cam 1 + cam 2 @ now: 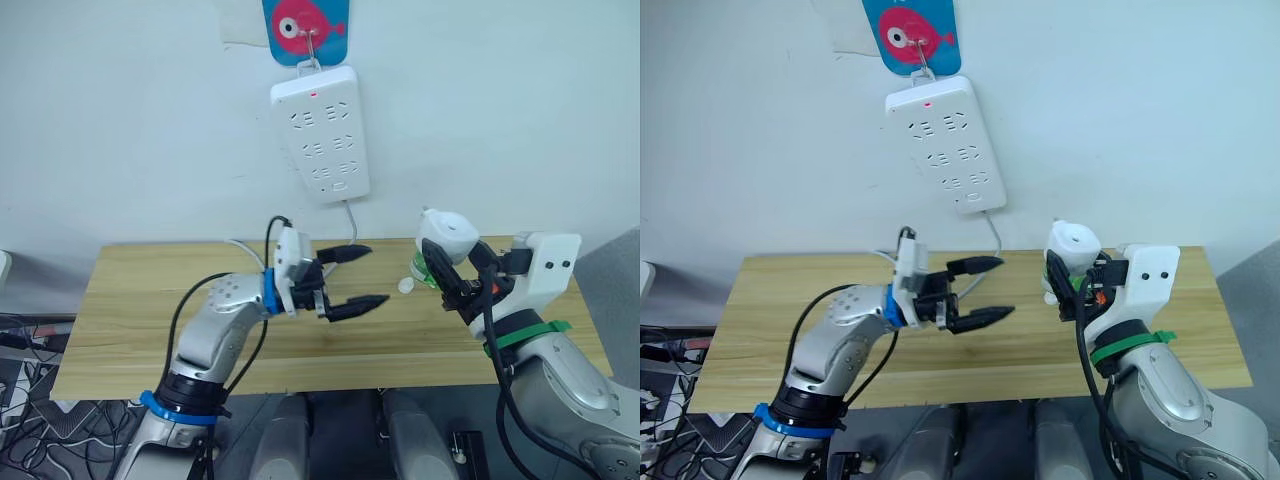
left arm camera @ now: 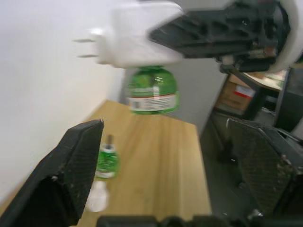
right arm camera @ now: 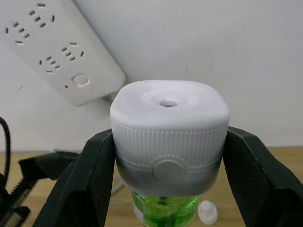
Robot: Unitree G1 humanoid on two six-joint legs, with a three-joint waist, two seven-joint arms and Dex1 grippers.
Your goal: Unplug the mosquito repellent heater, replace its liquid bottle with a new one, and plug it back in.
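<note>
My right gripper is shut on the mosquito repellent heater, a white rounded unit held above the table's right part with its vented face toward the wrist camera. Its two prongs point at the wall. A green liquid bottle hangs screwed in under it. Another green bottle with a bare wick stands on the table near the wall, a white cap beside it. My left gripper is open over the middle of the table, left of the heater, with nothing between its fingers.
A long white power strip hangs on the wall from a hook on a blue fish sticker, above and behind the table's middle. Its cable drops onto the table. Cables lie on the floor at the left.
</note>
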